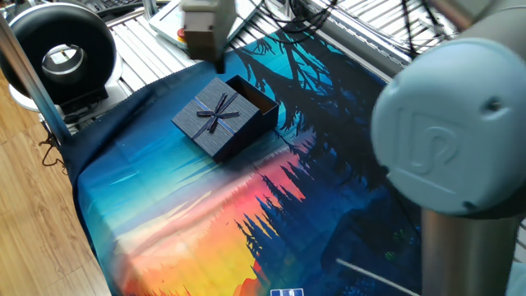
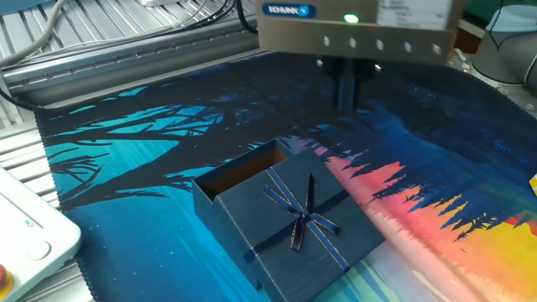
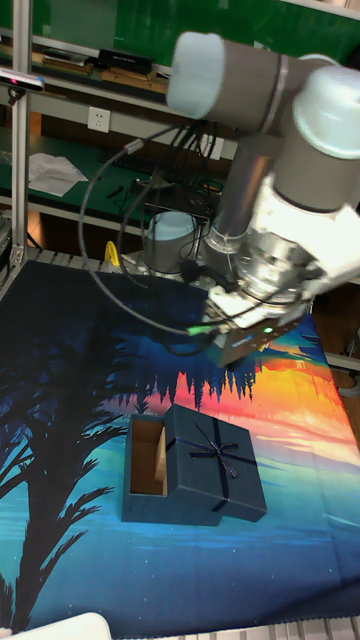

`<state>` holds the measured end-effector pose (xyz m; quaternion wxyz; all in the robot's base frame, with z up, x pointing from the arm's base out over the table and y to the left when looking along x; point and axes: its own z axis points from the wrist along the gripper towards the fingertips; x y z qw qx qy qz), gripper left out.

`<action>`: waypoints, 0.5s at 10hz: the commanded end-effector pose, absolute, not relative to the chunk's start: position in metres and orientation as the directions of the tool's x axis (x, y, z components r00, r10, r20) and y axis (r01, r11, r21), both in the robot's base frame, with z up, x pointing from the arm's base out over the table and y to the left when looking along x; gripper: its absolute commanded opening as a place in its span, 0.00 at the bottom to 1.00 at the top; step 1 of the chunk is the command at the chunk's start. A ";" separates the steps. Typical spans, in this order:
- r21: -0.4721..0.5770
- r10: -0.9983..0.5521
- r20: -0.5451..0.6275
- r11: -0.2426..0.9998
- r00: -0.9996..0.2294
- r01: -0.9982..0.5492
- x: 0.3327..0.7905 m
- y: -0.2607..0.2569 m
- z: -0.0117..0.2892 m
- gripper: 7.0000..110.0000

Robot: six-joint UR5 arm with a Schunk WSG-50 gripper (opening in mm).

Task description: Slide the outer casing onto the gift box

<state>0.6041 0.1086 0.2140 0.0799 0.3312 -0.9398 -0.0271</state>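
The outer casing (image 1: 215, 115), a navy ribbed lid with a ribbon bow on top, rests askew on the open gift box and covers most of it. One end of the gift box (image 1: 256, 96) sticks from under the lid, showing a brownish inside. The other fixed view shows the same: casing (image 2: 298, 220) in front, gift box (image 2: 243, 172) protruding at the far left end. In the tall view the casing (image 3: 215, 452) lies over the right part of the gift box (image 3: 148, 458). My gripper (image 1: 219, 62) (image 2: 346, 87) hangs above the cloth beyond the box, apart from it, fingers together and holding nothing.
A colourful sunset-forest cloth (image 1: 164, 214) covers the table. A black round device (image 1: 62, 53) and a white pendant with a red button (image 1: 193, 20) sit at the back left. Aluminium rails (image 2: 126, 46) border the cloth. The arm's large grey joint (image 1: 452, 148) blocks the right of one view.
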 end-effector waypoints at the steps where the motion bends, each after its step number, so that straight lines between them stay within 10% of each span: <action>1: 0.108 -0.629 0.132 0.777 -0.766 -0.620 0.615 0.143 0.222 0.00; 5: 0.101 -0.650 0.071 0.759 -0.757 -0.643 0.630 0.173 0.216 0.00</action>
